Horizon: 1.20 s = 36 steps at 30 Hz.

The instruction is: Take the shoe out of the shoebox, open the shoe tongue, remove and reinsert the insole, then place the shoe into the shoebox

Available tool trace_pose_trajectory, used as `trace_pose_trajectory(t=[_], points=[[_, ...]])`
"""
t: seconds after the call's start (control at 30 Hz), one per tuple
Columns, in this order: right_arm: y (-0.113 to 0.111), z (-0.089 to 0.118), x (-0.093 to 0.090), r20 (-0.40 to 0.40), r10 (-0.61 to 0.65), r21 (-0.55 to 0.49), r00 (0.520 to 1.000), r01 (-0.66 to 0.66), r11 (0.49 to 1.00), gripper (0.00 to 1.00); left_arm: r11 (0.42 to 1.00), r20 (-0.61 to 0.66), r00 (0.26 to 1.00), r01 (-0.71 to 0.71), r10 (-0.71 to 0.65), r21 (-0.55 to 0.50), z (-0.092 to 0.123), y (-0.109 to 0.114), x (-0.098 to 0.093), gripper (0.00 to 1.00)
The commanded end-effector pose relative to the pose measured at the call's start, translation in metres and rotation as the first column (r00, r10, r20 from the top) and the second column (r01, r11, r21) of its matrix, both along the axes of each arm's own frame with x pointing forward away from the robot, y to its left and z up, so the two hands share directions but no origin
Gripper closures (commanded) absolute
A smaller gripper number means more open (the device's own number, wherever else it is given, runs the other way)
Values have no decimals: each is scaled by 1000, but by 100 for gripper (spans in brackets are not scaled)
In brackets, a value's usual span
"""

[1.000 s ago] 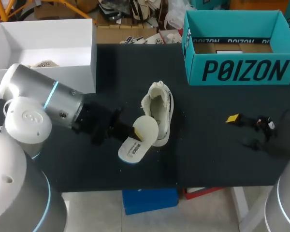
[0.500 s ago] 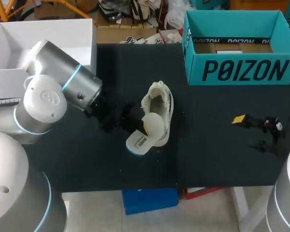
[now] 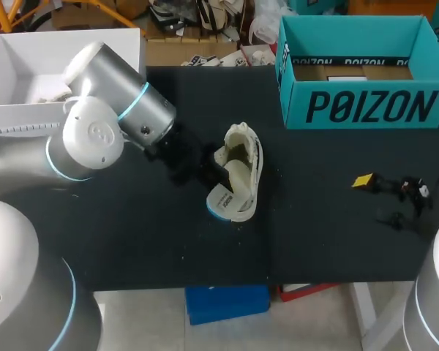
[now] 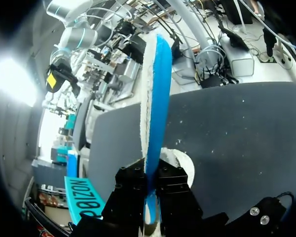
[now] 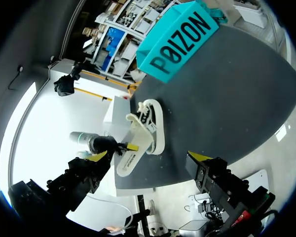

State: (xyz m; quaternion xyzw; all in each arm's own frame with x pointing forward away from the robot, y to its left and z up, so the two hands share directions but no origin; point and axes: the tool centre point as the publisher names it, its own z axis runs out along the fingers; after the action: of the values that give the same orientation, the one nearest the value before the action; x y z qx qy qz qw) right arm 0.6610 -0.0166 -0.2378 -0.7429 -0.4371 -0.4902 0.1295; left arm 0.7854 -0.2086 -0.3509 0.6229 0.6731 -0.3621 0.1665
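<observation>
My left gripper [image 4: 150, 193] clamps the insole [image 4: 155, 98] edge-on, its yellow tips hidden; the insole covers part of the shoe [image 3: 243, 150]. Off to the side, my right gripper [image 5: 149, 157] gapes wide.

A table [image 3: 314, 241] with a flat, dark, matte top takes up most of the head view, and its front edge runs straight across. Seen from the wrists, the top [image 4: 246, 128] looks greyer and lightly dusty. Light falls evenly over it, leaving only soft shadows. An open white box [image 3: 29, 62] stands at the back left corner. It may rest on the top, though its base is hidden.
</observation>
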Motion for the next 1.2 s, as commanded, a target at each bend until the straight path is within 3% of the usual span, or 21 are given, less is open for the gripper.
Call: trace_pose_trajectory(t=[0.03,0.63,0.7,0.8,0.83,0.87,0.97,1.2], points=[[-1,2,-3,1,-2,0,1000,2,1000,0,1000,2,1000,-6,6,9,-10,-14,14,100],[-1,2,-3,1,-2,0,1000,2,1000,0,986,63,985,-163,162,17,-30,-22,62,100],[-1,2,-3,1,-2,0,1000,2,1000,0,986,69,984,-168,166,17,-29,-22,63,73],[-1,2,-3,1,-2,0,1000,2,1000,0,987,76,984,-160,159,4,-20,-23,58,48],[-1,2,-3,1,-2,0,1000,2,1000,0,989,80,986,-150,149,3,-17,-23,55,25],[-1,2,-3,1,-2,0,1000,2,1000,0,990,79,987,-139,138,1,-13,-23,51,15],[-1,2,-3,1,-2,0,1000,2,1000,0,993,79,990,-117,117,-11,-4,-19,41,10],[-1,2,-3,1,-2,0,1000,2,1000,0,996,88,992,-84,87,-27,14,-5,14,21]])
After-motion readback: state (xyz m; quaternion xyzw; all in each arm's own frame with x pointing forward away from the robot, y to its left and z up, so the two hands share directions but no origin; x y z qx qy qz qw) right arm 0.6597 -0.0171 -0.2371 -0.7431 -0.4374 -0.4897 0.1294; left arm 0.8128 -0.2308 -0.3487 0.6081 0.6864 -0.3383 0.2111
